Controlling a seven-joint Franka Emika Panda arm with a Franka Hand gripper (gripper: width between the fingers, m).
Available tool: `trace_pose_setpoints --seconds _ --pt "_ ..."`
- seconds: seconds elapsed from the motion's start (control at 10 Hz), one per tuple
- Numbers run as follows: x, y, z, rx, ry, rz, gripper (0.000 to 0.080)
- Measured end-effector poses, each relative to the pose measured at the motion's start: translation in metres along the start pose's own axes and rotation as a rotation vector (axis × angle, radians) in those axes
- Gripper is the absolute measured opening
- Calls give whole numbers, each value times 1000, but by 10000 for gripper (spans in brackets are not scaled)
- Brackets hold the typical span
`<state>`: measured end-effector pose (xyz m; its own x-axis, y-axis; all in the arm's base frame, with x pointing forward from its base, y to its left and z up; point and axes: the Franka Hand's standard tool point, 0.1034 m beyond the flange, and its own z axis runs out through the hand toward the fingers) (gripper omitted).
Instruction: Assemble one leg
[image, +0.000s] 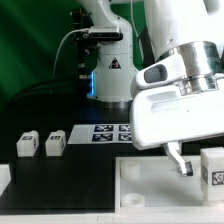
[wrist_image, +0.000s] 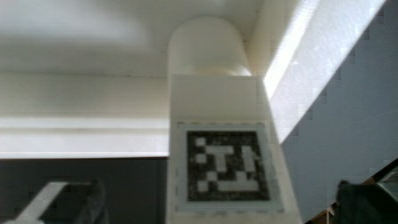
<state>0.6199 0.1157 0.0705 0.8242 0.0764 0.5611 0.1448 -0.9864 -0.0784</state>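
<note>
In the wrist view a white leg (wrist_image: 222, 120) with a black-and-white tag on its face lies between my fingers, its rounded end toward the large white panel (wrist_image: 89, 90). My gripper (wrist_image: 222, 208) is open, with a gap between the leg and each fingertip (wrist_image: 63, 200). In the exterior view the same leg (image: 212, 166) sits at the right edge by the panel (image: 150, 182), with one dark finger (image: 180, 160) just to its left. Two more legs (image: 27, 144) (image: 55, 144) lie on the black table at the exterior view's left.
The marker board (image: 105, 131) lies on the table behind the panel. My own arm's base with cables (image: 108, 70) stands at the back before a green curtain. The panel's raised rim runs close beside the held-around leg.
</note>
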Motion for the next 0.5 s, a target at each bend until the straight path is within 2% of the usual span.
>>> trace_pose_setpoints --seconds 0.3,0.4,0.5 --pt "-1 0 0 0 -1 0 649" --pt "-3 -1 2 4 -30 9 649" --pt "1 -4 1 19 -116 40 649"
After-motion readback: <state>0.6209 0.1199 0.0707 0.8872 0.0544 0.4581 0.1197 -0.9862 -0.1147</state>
